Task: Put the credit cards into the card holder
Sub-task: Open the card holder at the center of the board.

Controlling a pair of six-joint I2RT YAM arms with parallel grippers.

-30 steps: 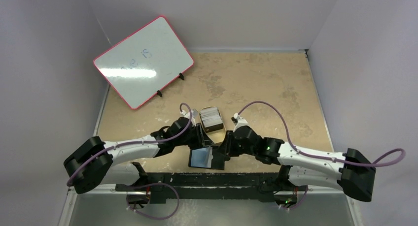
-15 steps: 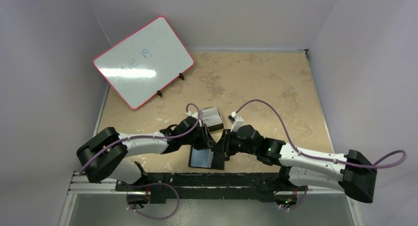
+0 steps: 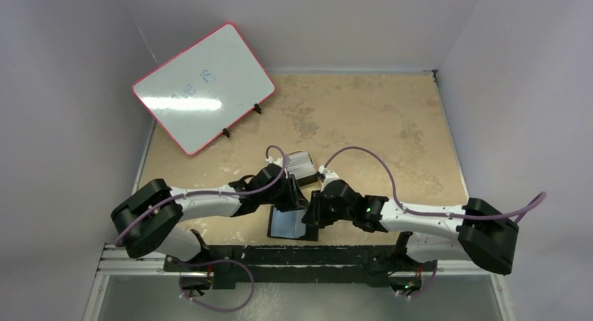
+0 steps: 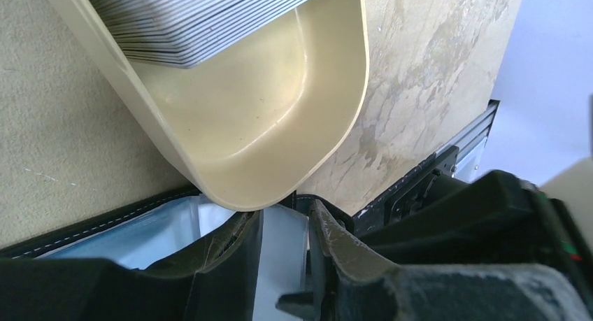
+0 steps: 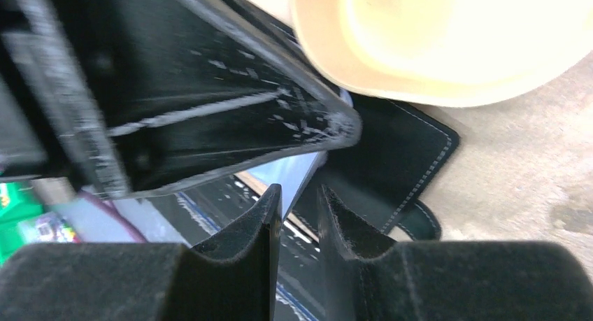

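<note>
Open card holder (image 3: 285, 224) laid on worktop (image 3: 363, 118) just beside tin (image 4: 280, 111), its black side under narrowed right claw (image 5: 299, 191), left claw (image 4: 285, 212) narrowed over the lining, its grip not to be told.

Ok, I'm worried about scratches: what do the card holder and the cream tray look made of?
The card holder is matt black with pale stitching along its edge, so probably leather or faux leather. The tray is cream, smooth and glossy, with soft highlights and rounded corners. It could be moulded plastic or enamelled metal; I can't tell which.
</note>
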